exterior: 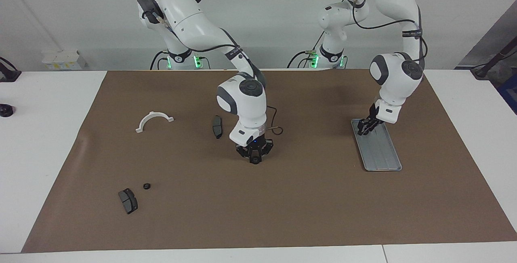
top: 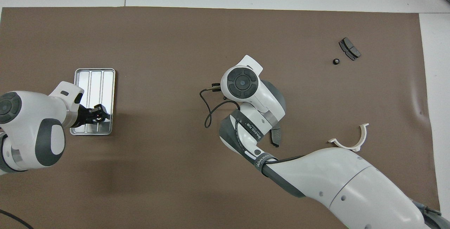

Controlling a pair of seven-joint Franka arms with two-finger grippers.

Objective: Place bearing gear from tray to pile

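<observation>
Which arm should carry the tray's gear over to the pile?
Left. Its hand is already down around the gear in the tray. The right hand is at mid-mat on another gear.

A white table [exterior: 52, 142] covered by a brown mat [exterior: 202, 214] stands before a plain pale wall [exterior: 262, 12], evenly lit.

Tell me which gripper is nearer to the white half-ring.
Right. The right gripper is down at the mat's middle, beside a brake pad; the white half-ring lies toward the right arm's end. The left gripper is at the tray.
</observation>
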